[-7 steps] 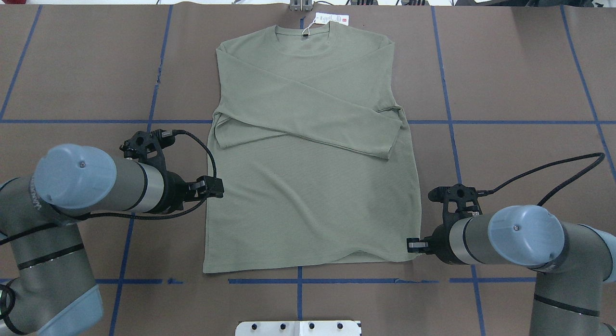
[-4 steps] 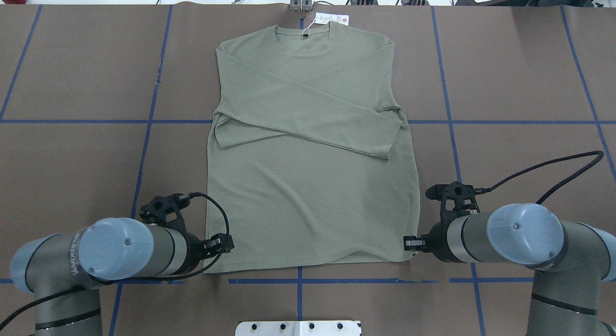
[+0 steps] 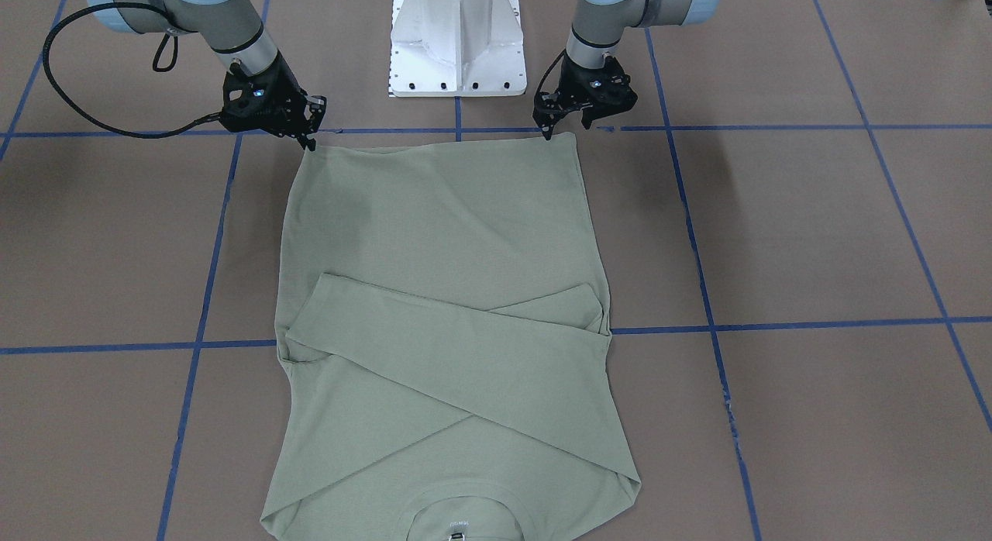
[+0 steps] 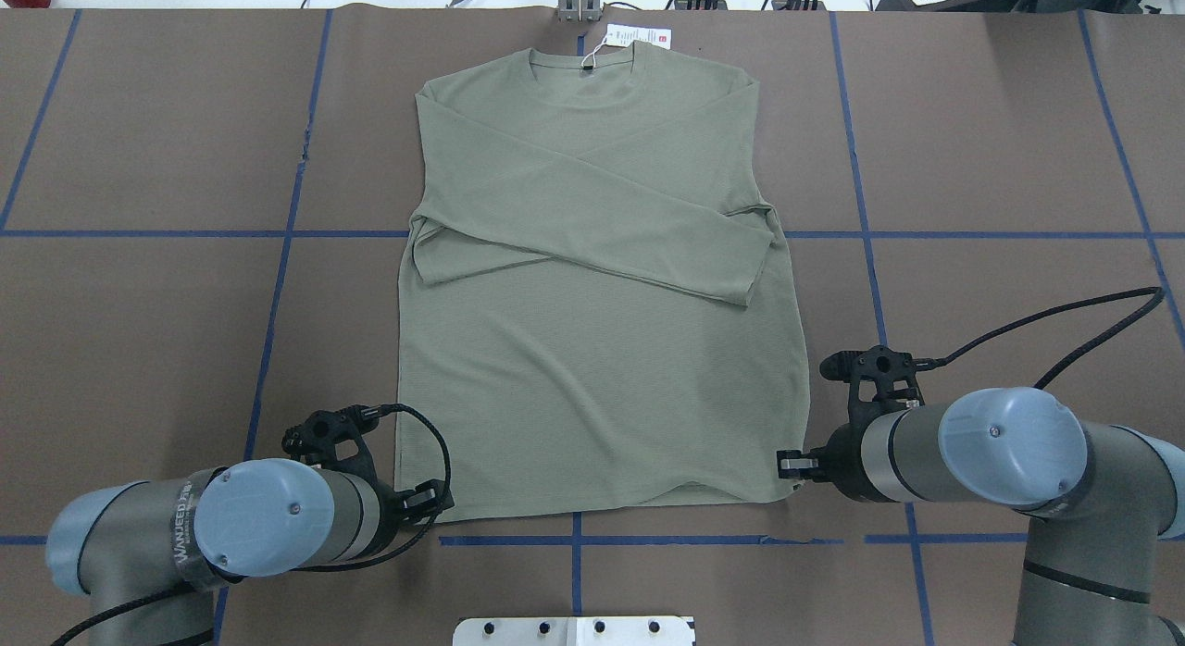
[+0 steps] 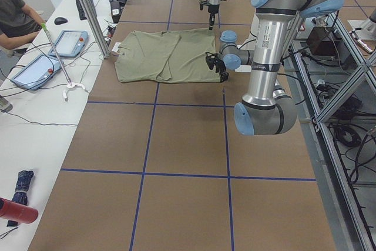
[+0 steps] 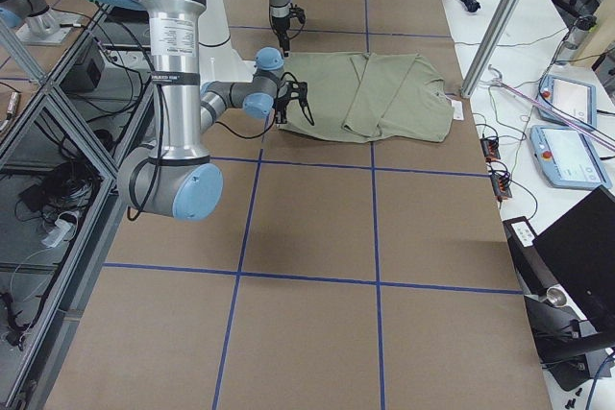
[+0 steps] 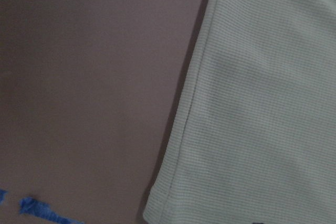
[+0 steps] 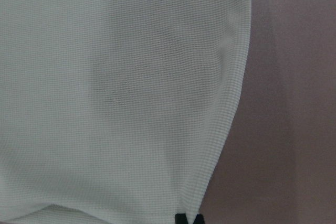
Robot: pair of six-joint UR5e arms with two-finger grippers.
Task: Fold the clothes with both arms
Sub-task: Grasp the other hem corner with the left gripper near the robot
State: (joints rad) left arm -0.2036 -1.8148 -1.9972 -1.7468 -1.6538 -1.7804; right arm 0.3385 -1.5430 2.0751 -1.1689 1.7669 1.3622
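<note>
**Overhead view.** Lower left: the left hand [image 4: 428, 498], fingers spread, is poised at the lower-left hem corner of the sage-green long-sleeved shirt [image 4: 592, 368] and is not yet closed on it. Centre: the shirt is laid flat on the desk [image 4: 139, 331] with its sleeves crossed. Its long axis runs from the hem at the bottom of the frame to the collar at the top. Lower right: the right hand [image 4: 787, 465] is pressed together on the opposite hem corner. The coming fold is judged to carry both corners upward, toward the collar.

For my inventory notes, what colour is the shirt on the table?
The shirt is plain pale sage green, clearest in the overhead view.
</note>
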